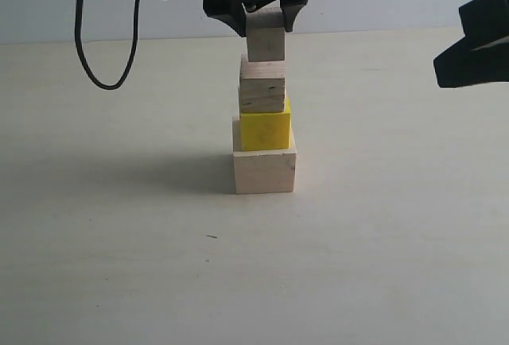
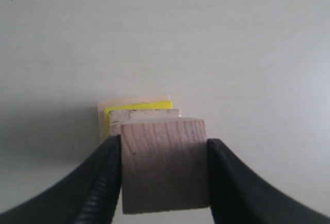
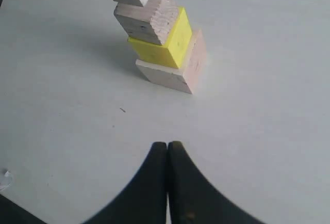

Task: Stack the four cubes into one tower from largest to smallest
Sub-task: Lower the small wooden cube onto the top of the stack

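At the centre of the surface (image 1: 119, 265), in the exterior view, we find the tower (image 1: 264, 134) standing upright. Its base is the largest cube (image 1: 264, 172), pale wood, flat on the surface. The yellow cube (image 1: 265, 129) rests on it, set slightly toward three o'clock. The grainy cube (image 1: 262, 91) sits on the yellow one, roughly square to it.

At twelve o'clock of the tower, the left claw (image 1: 265, 23) comes down from above and is clamped on the smallest cube (image 1: 266, 41). One finger presses each opposite side face. This cube is at the top of the tower, directly over the grainy cube. We cannot tell whether its underside bears on the grainy cube or hangs just clear of it. The left wrist view confirms the grip: the left claw (image 2: 165, 177) holds the smallest cube (image 2: 164, 167) between both fingers (image 2: 103, 182), with the lower cubes stepped out beneath it.

At three o'clock of the tower, well apart from it, the right claw (image 1: 473, 43) hangs above the surface. The right wrist view shows the right claw (image 3: 167, 152) with its tips pressed together, holding nothing.

At ten o'clock of the tower, a black cable (image 1: 103, 43) loops down in front of the back wall.
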Available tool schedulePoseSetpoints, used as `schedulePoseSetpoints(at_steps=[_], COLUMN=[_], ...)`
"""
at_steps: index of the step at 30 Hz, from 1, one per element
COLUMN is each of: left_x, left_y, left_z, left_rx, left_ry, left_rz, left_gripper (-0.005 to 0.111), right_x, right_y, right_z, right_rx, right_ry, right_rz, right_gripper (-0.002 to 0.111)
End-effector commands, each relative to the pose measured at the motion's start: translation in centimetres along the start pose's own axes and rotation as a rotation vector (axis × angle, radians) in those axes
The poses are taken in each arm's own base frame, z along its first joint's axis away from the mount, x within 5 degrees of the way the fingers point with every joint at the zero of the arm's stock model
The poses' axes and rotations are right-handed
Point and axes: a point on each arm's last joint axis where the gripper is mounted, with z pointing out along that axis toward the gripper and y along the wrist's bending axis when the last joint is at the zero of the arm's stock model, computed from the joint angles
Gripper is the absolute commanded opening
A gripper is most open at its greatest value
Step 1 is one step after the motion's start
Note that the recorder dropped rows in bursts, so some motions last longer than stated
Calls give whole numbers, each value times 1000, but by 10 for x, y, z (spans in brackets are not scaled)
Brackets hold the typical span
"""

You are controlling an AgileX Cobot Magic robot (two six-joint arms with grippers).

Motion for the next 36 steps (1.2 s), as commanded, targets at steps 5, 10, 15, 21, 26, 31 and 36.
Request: schedulePoseSetpoints(at_steps=[5,10,15,21,26,31,36], left_x=[0,2,2,3,3,3,4], left_y=[3,4,4,4,4,3,2], left_z=[1,4,4,7,7,7,7], left_rx=[-24,-34,-35,-39,-38,-32,-19], left_ry=[-15,-5,-6,-2,-1,5,19], left_rz=[20,23,21,6,6,3,-1], left_gripper=[0,0,0,0,0,0,0], right_x=[0,0,0,0,0,0,0], right_y=[1,1,1,1,1,1,1], right_z=[-2,-2,-2,-2,-2,-2,-2], right_rx=[-3,-4,-8,-8,-8,-8,-8], right_ry=[-6,-6,-6,-6,-4,-4,-4], right_rz=[0,1,3,3,3,3,3], right_gripper=[0,0,0,0,0,0,0])
